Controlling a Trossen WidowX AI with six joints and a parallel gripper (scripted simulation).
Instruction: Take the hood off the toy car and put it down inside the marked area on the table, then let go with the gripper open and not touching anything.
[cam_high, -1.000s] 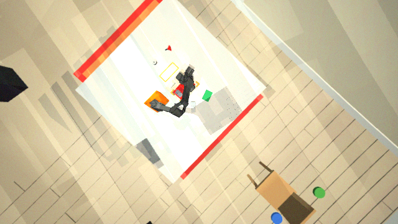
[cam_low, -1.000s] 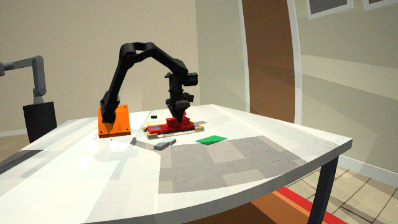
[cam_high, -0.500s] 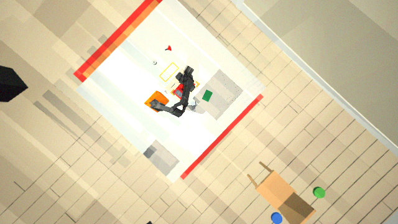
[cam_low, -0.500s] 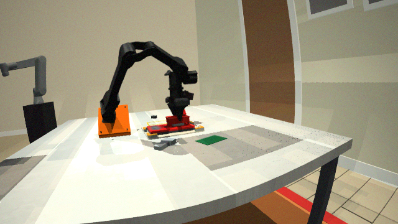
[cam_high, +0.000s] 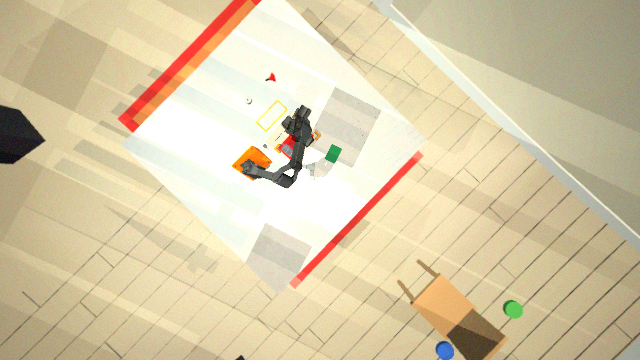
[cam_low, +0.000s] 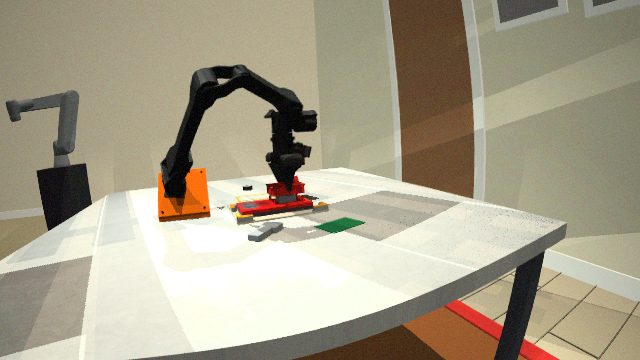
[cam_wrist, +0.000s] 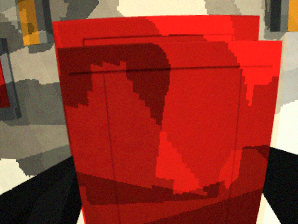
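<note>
Now the gripper (cam_low: 286, 186) is clenched on the red hood (cam_wrist: 166, 136), down over the car (cam_low: 275, 205). Nearby, the yellow-outlined area (cam_high: 271, 115) lies on the table (cam_low: 450, 235).

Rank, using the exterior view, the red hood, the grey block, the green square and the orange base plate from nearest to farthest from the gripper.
1. Red hood: clamped in the gripper.
2. Grey block: in front, slightly left.
3. Green square and orange base plate: right-front and left; too close to call.
</note>
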